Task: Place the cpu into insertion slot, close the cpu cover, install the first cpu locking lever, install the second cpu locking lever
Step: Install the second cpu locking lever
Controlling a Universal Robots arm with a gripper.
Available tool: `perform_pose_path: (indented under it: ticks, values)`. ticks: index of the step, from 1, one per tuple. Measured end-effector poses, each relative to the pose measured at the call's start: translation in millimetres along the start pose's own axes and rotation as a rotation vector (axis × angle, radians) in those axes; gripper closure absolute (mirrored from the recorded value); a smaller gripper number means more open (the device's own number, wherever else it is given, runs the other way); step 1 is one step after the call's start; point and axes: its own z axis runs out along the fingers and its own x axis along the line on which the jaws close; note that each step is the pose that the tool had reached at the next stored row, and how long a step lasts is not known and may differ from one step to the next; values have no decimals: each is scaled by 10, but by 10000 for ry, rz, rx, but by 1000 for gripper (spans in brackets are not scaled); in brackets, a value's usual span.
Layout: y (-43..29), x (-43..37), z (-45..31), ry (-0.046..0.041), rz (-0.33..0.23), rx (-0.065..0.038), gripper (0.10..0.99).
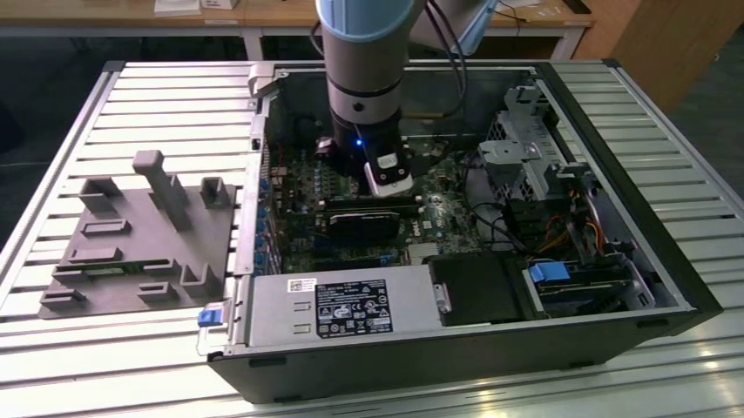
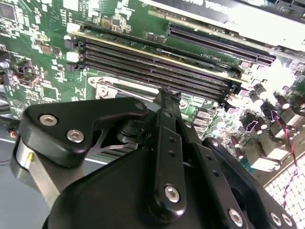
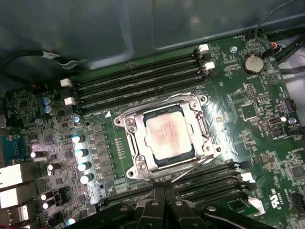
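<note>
The tool (image 3: 162,202) hovers beside the cpu (image 3: 167,135) (seated, cpu cover (image 3: 136,143) down).

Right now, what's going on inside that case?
The arm reaches down into the open computer case, with its gripper just above the green motherboard. In the first wrist view the cpu already sits in the insertion slot, and the cpu cover lies down around it, framing its silver top. A thin lever runs along one side of the socket. The gripper holds nothing that I can see.
</note>
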Motion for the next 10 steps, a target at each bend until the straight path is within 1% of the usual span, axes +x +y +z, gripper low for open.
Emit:
perform_pose_path:
  ticks: [4, 10]
  values:
    - [-40, 21, 23, 35, -19, -206, 984]
    - [-105, 49, 53, 34, -43, -468, 984]
